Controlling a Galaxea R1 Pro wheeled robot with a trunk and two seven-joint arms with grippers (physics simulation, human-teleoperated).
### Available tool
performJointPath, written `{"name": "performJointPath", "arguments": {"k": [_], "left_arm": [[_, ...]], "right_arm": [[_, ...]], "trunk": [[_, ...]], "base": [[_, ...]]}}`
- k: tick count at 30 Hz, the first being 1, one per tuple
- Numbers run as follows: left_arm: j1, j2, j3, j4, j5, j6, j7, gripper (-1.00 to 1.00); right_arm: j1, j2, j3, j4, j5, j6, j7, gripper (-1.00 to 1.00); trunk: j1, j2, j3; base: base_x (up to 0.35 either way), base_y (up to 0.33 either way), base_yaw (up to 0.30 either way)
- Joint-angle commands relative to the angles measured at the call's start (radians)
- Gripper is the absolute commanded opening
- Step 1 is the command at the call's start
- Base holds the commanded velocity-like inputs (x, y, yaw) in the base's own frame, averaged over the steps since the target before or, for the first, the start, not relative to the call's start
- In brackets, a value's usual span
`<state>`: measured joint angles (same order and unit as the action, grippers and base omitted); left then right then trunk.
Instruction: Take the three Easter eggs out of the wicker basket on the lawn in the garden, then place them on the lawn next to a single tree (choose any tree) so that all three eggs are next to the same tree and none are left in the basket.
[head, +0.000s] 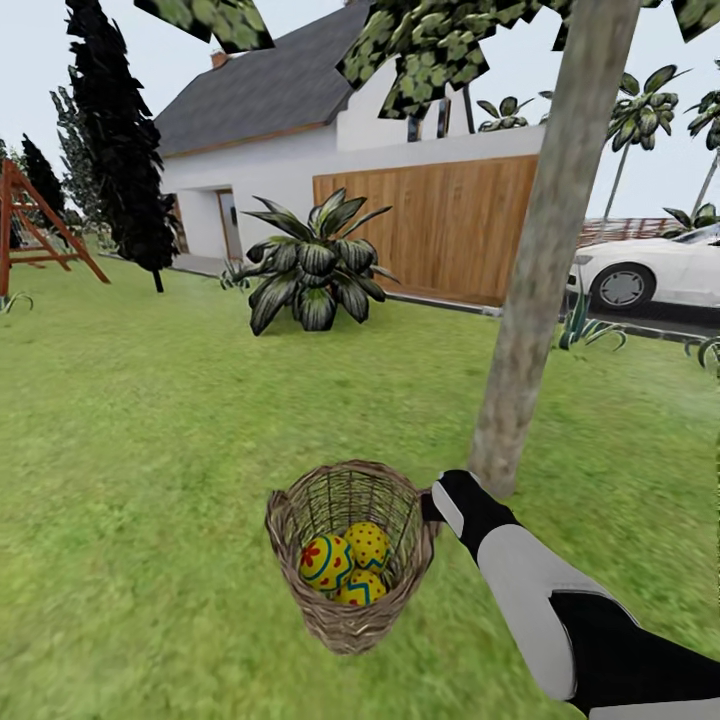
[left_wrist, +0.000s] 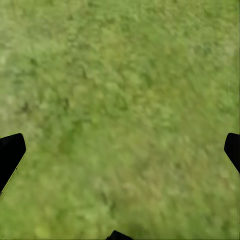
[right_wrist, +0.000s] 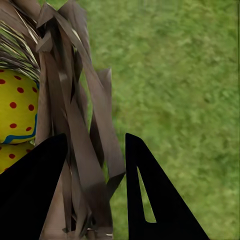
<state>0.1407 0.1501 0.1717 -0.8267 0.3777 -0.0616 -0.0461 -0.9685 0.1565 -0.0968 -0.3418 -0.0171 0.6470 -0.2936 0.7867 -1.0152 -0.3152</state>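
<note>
The wicker basket (head: 290, 505) sits tilted over the lawn (head: 130, 420), just left of the foot of the tree (head: 540, 270). Three Easter eggs lie inside it: one with red flowers (head: 325, 562), one with red dots (head: 367, 545), one with blue zigzags (head: 361, 588). My right gripper (head: 432, 505) is at the basket's right rim. In the right wrist view the right gripper (right_wrist: 95, 136) is shut on the wicker wall (right_wrist: 82, 125), one finger on each side, with a dotted egg (right_wrist: 17, 107) inside. My left gripper (left_wrist: 123, 145) hangs open over bare lawn (left_wrist: 120, 75).
A big leafy plant (head: 315, 265) grows mid-lawn ahead. Behind it stand a white house, a wooden fence (head: 440, 225) and a white car (head: 650, 270). A dark conifer (head: 125, 150) and a red swing frame (head: 30, 225) are at the far left.
</note>
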Motion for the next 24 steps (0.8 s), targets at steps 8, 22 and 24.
{"name": "performJointPath", "arguments": {"k": [8,22,24], "left_arm": [[0.0,0.0,0.0,0.0,0.01,-0.001,-0.005,1.0],[0.0,0.0,0.0,0.0,0.01,-0.025,-0.006,1.0],[0.0,0.0,0.0,0.0,0.01,-0.028,-0.006,1.0]], "right_arm": [[-0.001,0.002,-0.011,-0.002,-0.011,0.0,-0.004,-1.0],[-0.001,0.002,-0.01,-0.002,-0.011,0.0,-0.004,-1.0],[-0.001,0.003,-0.01,-0.002,-0.011,0.0,-0.004,-1.0]], "trunk": [[0.001,-0.001,0.008],[0.001,-0.001,0.021],[0.001,-0.001,0.021]], "base": [[0.253,0.242,-0.191],[0.266,0.046,-0.161],[0.32,0.148,-0.012]]}}
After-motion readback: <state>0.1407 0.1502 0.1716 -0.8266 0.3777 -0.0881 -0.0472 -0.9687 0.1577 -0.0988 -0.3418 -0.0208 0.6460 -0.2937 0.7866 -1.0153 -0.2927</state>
